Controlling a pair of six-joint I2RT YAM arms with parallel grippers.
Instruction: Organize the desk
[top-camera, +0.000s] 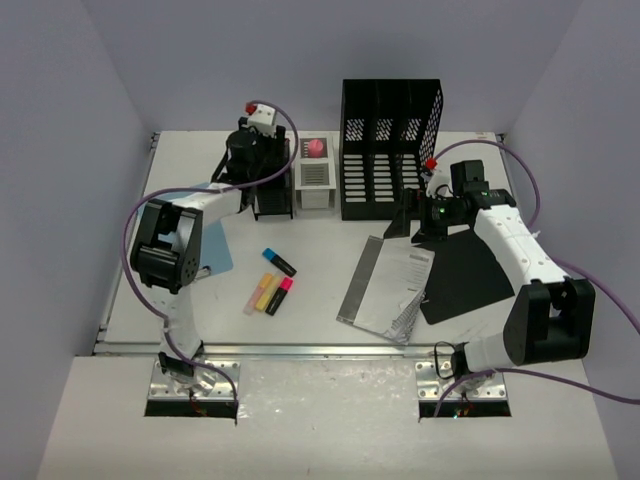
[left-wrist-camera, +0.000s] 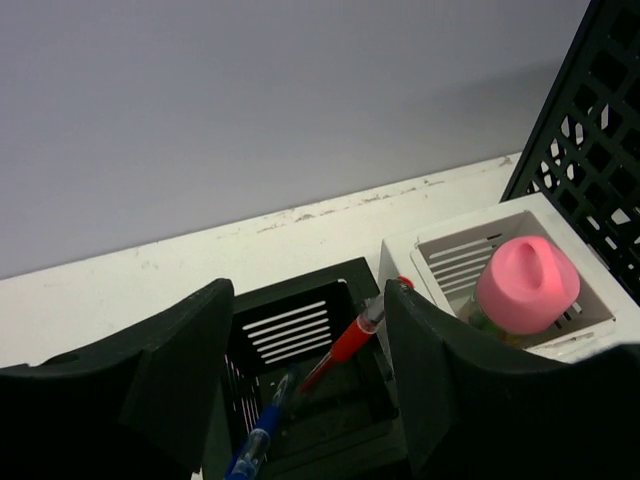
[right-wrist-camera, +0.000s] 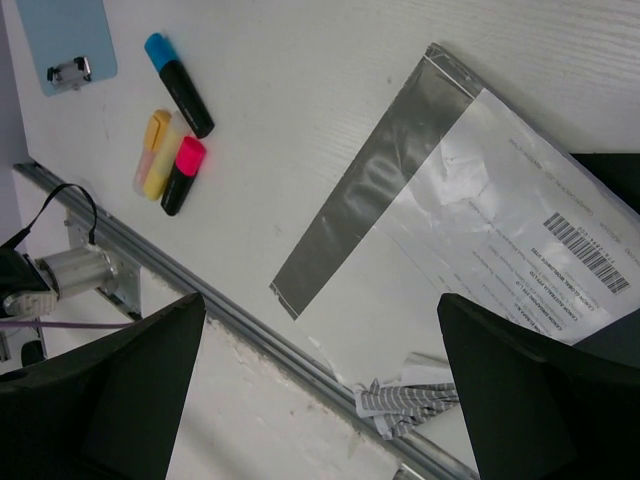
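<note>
The white desk (top-camera: 320, 240) holds loose stationery. My left gripper (top-camera: 265, 175) hangs open and empty right above a black pen holder (top-camera: 273, 200) at the back. In the left wrist view (left-wrist-camera: 308, 330) its fingers straddle the holder (left-wrist-camera: 300, 330), which holds a red pen (left-wrist-camera: 350, 345) and a blue pen (left-wrist-camera: 255, 440). My right gripper (top-camera: 405, 215) is open and empty, raised in front of the black file rack (top-camera: 390, 150). In the right wrist view (right-wrist-camera: 320, 340) it looks down on a grey mailer bag (right-wrist-camera: 470, 200), which lies at centre right of the desk (top-camera: 385, 285).
A white holder (top-camera: 315, 180) with a pink-capped item (left-wrist-camera: 527, 285) stands beside the pen holder. A blue highlighter (top-camera: 279, 262), a yellow one (top-camera: 263, 291) and a pink one (top-camera: 281, 295) lie mid-desk. A blue clipboard (top-camera: 212, 245) lies left, a black sheet (top-camera: 465, 275) right. A metal rail (top-camera: 300, 350) edges the front.
</note>
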